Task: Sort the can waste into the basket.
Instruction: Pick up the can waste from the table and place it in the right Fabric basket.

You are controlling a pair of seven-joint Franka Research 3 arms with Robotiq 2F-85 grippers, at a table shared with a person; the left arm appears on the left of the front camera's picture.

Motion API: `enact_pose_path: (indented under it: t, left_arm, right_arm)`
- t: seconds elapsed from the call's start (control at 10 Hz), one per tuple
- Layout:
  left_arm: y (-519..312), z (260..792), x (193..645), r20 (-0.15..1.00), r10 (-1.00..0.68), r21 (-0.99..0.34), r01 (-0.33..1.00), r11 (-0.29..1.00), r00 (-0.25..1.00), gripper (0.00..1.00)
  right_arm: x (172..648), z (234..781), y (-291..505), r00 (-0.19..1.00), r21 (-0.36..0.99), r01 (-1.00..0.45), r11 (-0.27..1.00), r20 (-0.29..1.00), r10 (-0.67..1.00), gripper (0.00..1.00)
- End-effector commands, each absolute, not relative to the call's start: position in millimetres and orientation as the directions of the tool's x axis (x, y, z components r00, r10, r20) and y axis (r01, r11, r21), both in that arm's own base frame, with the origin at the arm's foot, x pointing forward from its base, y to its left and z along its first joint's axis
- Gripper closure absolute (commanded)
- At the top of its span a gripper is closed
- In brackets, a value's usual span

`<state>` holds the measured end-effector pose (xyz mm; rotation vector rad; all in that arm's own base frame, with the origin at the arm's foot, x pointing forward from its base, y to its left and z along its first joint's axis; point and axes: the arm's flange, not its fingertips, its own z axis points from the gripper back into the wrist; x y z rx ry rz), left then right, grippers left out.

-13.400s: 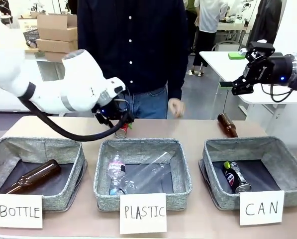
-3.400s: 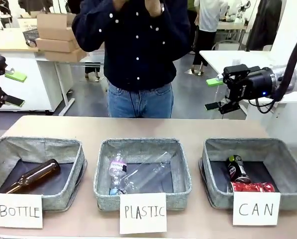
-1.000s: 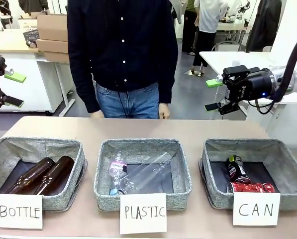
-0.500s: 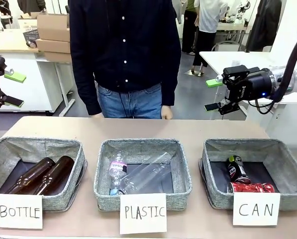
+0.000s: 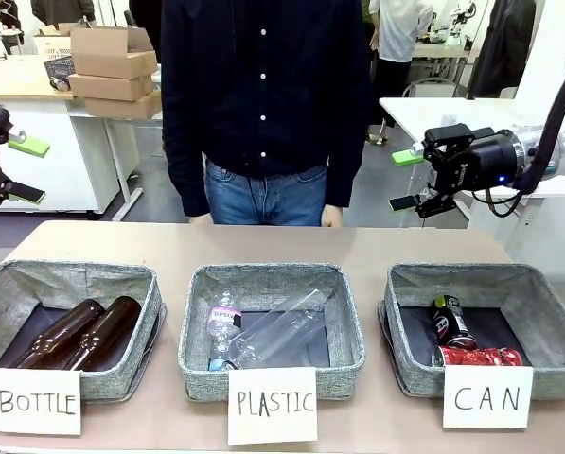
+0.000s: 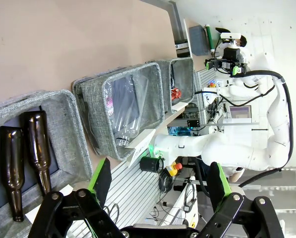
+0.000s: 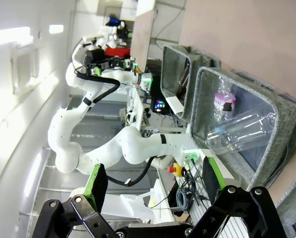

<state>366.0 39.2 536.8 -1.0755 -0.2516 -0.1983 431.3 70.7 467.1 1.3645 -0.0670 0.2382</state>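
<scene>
Front view, near edge, lower frame: three white paper signs — "BOTTLE" (image 5: 34, 401) lower left, "PLASTIC" (image 5: 273, 405) bottom centre, "CAN" (image 5: 487, 397) lower right — each fixed to the near wall of a grey basket.

Left basket (image 5: 131, 281): two brown glass bottles (image 5: 76, 333) lying side by side, necks toward the lower left. Same as half a second ago; 3.4 s ago only one lay there.

Middle basket (image 5: 348, 322): clear plastic bottles (image 5: 263, 331), unchanged.

The basket signed "CAN" (image 5: 547, 303), lower right: the black can (image 5: 450, 322) with its green patch lies toward the far left of the lining; the red can (image 5: 481, 356) lies along the near wall, just behind the sign. Both inside, unmoved since 3.4 s ago. At 13.4 s ago only the black can was in, and a brown bottle lay on the counter beyond this basket.

Counter (image 5: 282, 244): tan surface beyond the baskets.

Left pincer (image 5: 8, 170), far left edge, above the counter: green pads well apart, holding nothing — unmoved over the last second. Left wrist view: pincer (image 6: 157, 183) spread wide, empty.

Right pincer (image 5: 407, 180), upper right, above and beyond the "CAN" basket: jaws wide, nothing between; position unchanged. Right wrist view: pincer (image 7: 150, 181) likewise empty.

Far side, centre: person (image 5: 263, 95) in dark shirt and jeans, hands at the counter's far edge; shifted slightly toward frame right since half a second ago.
</scene>
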Motion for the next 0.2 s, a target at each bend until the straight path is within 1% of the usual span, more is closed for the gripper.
enact_pose_path:
  t: [0.0,0.1]
  left_arm:
    - [40.6,539.2,364.9,0.301,-0.039,-0.838,0.283,0.467,0.953,0.00]
    - [40.6,539.2,364.9,0.301,-0.039,-0.838,0.283,0.467,0.953,0.00]
  right_arm:
    - [430.3,467.3,72.2,0.967,0.956,-0.232,0.179,0.208,0.144,0.00]
    - [430.3,467.3,72.2,0.967,0.956,-0.232,0.179,0.208,0.144,0.00]
